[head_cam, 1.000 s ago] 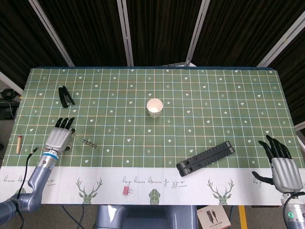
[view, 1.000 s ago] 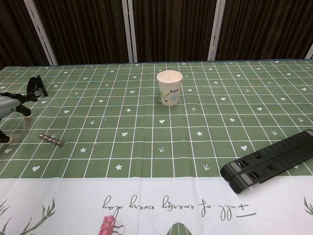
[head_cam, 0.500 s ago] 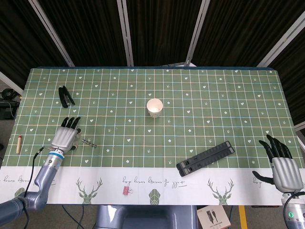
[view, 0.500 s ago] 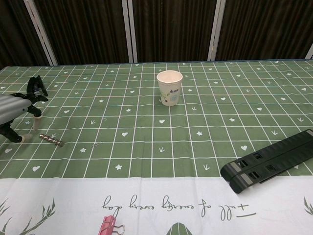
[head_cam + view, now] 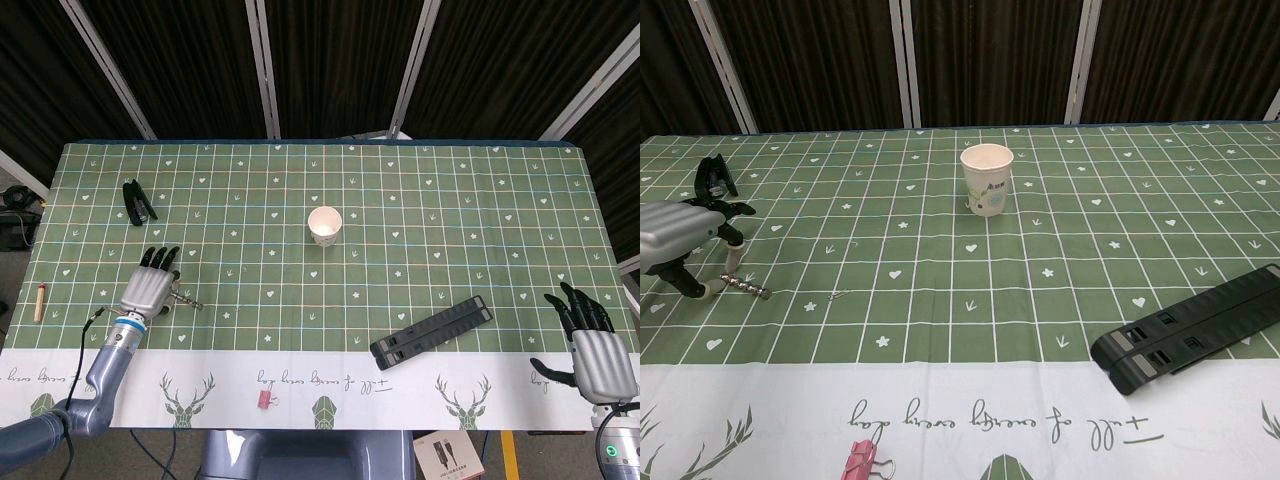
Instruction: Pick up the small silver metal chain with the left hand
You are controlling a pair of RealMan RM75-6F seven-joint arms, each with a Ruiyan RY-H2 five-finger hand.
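The small silver metal chain (image 5: 747, 287) lies flat on the green checked cloth at the left; in the head view only its right end (image 5: 191, 302) shows past the hand. My left hand (image 5: 150, 285) (image 5: 680, 240) hovers over the chain's left end with fingers spread and nothing held; its fingertips (image 5: 704, 291) stand just beside the chain. My right hand (image 5: 592, 345) rests open at the table's right front corner, far from the chain, and shows only in the head view.
A paper cup (image 5: 324, 225) (image 5: 986, 180) stands mid-table. A long black bar (image 5: 432, 331) (image 5: 1192, 328) lies front right. A black clip (image 5: 138, 201) (image 5: 714, 176) sits behind the left hand, a pink binder clip (image 5: 265, 400) (image 5: 864, 462) on the white front border, a wooden peg (image 5: 39, 301) far left.
My left hand has moved rightward, from clear of the chain to over its left end. The chain and the right hand have not moved.
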